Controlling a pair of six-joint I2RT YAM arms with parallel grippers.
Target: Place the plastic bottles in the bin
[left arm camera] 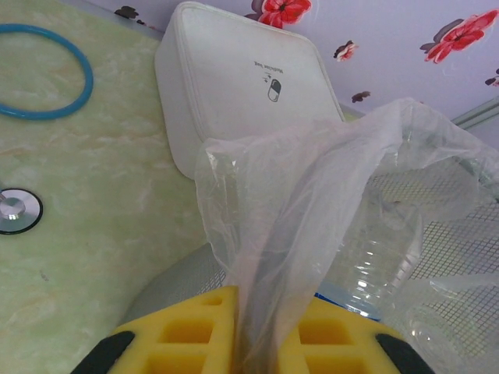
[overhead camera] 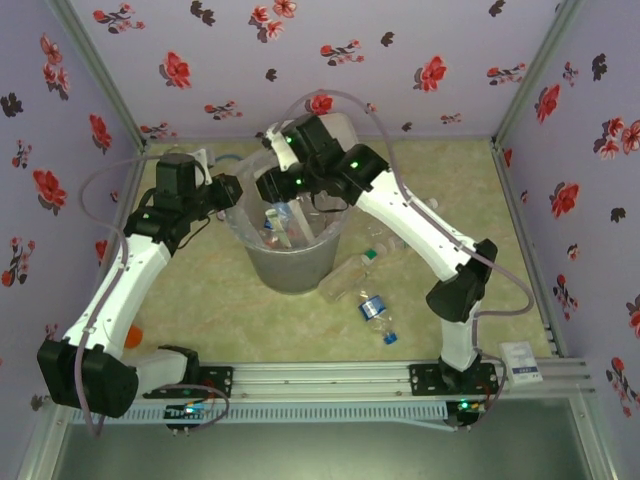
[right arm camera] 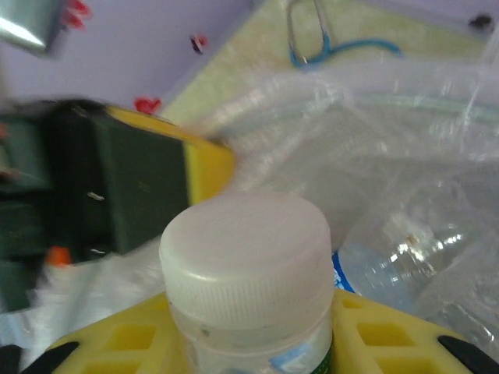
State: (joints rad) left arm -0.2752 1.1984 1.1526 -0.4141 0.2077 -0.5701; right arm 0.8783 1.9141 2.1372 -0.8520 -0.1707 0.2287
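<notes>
The grey bin [overhead camera: 290, 268], lined with a crinkly clear bag [left arm camera: 312, 195], stands mid-table. My left gripper [overhead camera: 232, 195] [left arm camera: 265, 300] is shut on the bag's rim at the bin's left side. My right gripper [overhead camera: 275, 185] [right arm camera: 249, 312] hangs over the bin's mouth, shut on a white-capped plastic bottle [right arm camera: 245, 257]. Inside the bin lie several bottles [overhead camera: 278, 228], one with a blue label [right arm camera: 390, 269] [left arm camera: 374, 269]. On the table right of the bin lie a green-capped bottle [overhead camera: 350, 275], a blue-labelled bottle [overhead camera: 375, 315] and another clear one [overhead camera: 385, 240].
A white rounded-square container [left arm camera: 242, 86] stands just behind the bin. A blue stethoscope [left arm camera: 43, 70] [right arm camera: 327, 47] lies on the table at the back left. A round orange thing [overhead camera: 133, 337] shows beside the left arm. A small white packet [overhead camera: 520, 362] sits at the near right.
</notes>
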